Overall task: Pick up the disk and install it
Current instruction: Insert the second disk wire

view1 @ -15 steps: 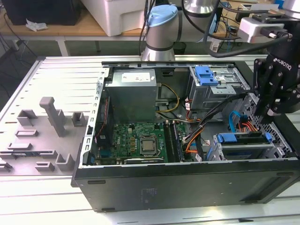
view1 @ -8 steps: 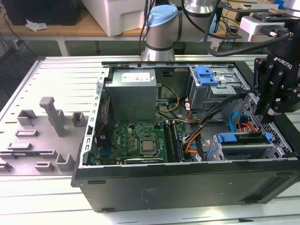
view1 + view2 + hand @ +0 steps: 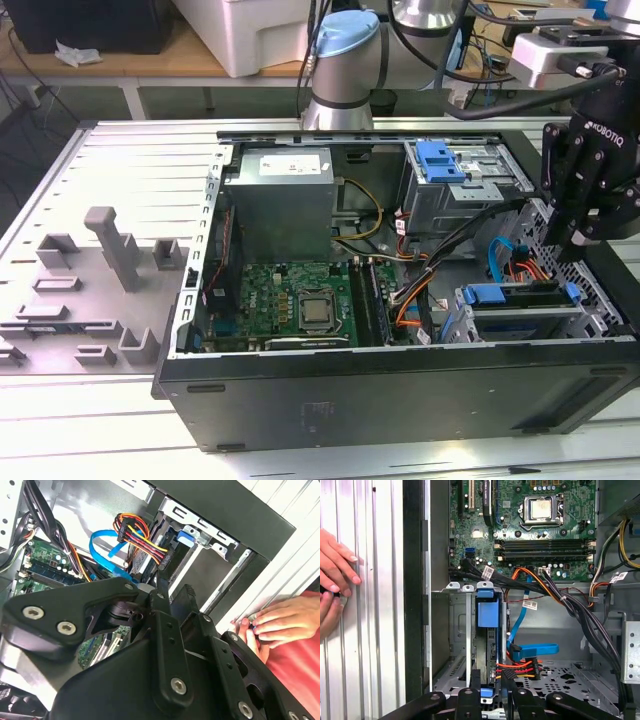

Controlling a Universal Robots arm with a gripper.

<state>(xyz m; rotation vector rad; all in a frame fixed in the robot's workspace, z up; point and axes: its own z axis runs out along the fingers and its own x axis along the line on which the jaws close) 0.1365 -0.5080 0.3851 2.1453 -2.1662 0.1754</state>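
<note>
Disk (image 3: pixel 520 294) sits slotted in the drive cage (image 3: pixel 470 325), far right in the exterior view. Gripper (image 3: pixel 590 235) hovers just above; its fingers are partly open.

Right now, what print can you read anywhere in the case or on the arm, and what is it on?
The gripper's lettering can be quoted.
Power supply label: too small to read.
Cable tags: blurred, unreadable.
Gripper: white maker's lettering on its body, reading "ROBOTIQ".
</note>
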